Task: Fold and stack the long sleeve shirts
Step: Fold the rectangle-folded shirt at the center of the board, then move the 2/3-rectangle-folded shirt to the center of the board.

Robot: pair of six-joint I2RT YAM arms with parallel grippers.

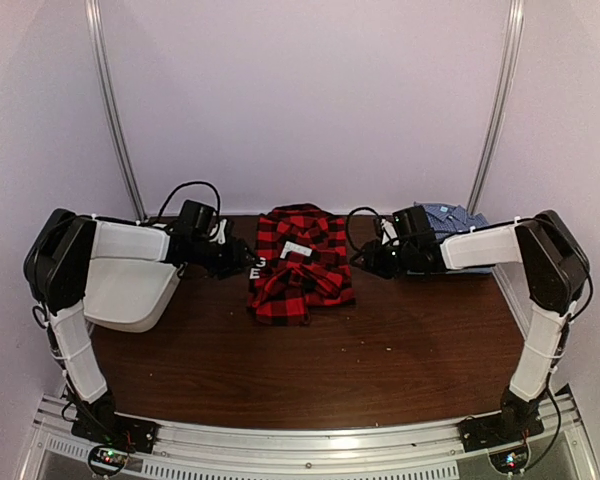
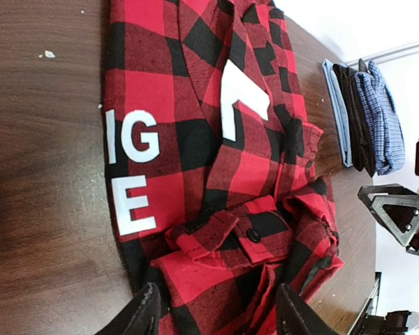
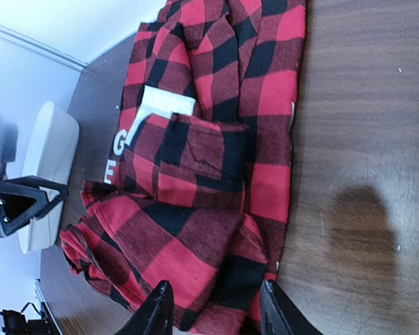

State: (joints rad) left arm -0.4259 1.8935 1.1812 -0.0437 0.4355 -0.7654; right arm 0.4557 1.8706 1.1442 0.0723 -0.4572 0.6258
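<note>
The red-and-black plaid long sleeve shirt (image 1: 300, 265) lies folded in a loose bundle at the middle of the table, white letters showing on its left side (image 2: 133, 174). My left gripper (image 1: 248, 258) stands open at its left edge, jaws apart over the cloth (image 2: 216, 317) and holding nothing. At the shirt's right edge my right gripper (image 1: 361, 258) is open too, its fingers (image 3: 157, 310) straddling the cloth edge (image 3: 209, 174) without gripping it. The blue-and-white check shirt (image 1: 452, 218) lies folded at the back right, partly behind the right arm, and shows in the left wrist view (image 2: 377, 118).
A white plastic tub (image 1: 130, 290) stands at the left under the left arm, also in the right wrist view (image 3: 49, 174). Brown tabletop (image 1: 380, 360) stretches in front of the shirts. Walls close the back and sides.
</note>
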